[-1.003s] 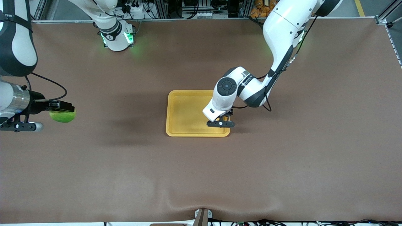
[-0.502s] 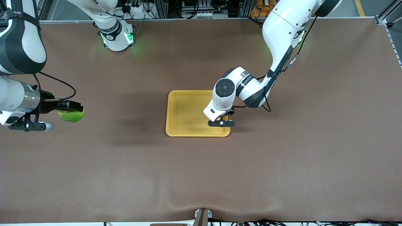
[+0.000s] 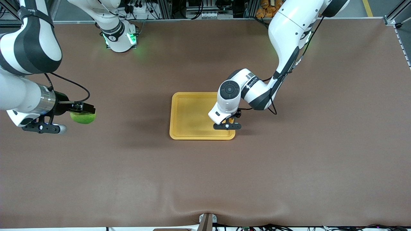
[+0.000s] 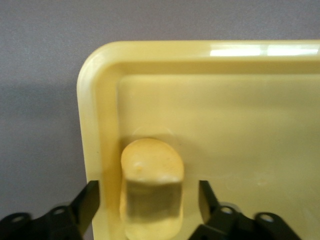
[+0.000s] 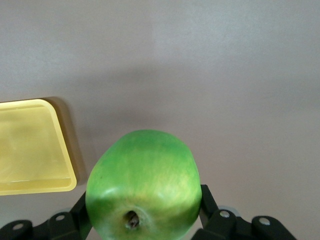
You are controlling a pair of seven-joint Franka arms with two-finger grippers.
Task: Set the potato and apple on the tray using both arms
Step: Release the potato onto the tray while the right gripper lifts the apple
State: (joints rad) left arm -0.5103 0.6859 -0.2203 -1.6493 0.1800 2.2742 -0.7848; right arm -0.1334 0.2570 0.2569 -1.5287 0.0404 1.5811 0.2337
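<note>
Left pincer (image 4: 145,200) low over tray (image 3: 189,115), corner toward 4 o'clock — fingers (image 4: 87,200) spread, clear of potato (image 4: 151,192), which apparently rests on the tray floor beside the rim. Right pincer (image 3: 84,110) pinching apple (image 3: 83,117), up over bare tabletop (image 3: 289,166), at 9 o'clock from tray.

**Robotics lab bench, not a home or kitchen**

Two white Franka arms (image 3: 282,41) bolted along the 12 o'clock edge of a wide table (image 3: 205,179) under one brown mat, green status lights on at the base (image 3: 120,38) near 11 o'clock. Past that edge: aluminium extrusion framing (image 3: 167,8), cable bundles, power strips. More loose cables (image 3: 273,227) along the 6 o'clock edge, plus a bracket mount (image 3: 207,222) at dead centre. Bare floor with a yellow line (image 3: 367,8) at 1 o'clock.
</note>
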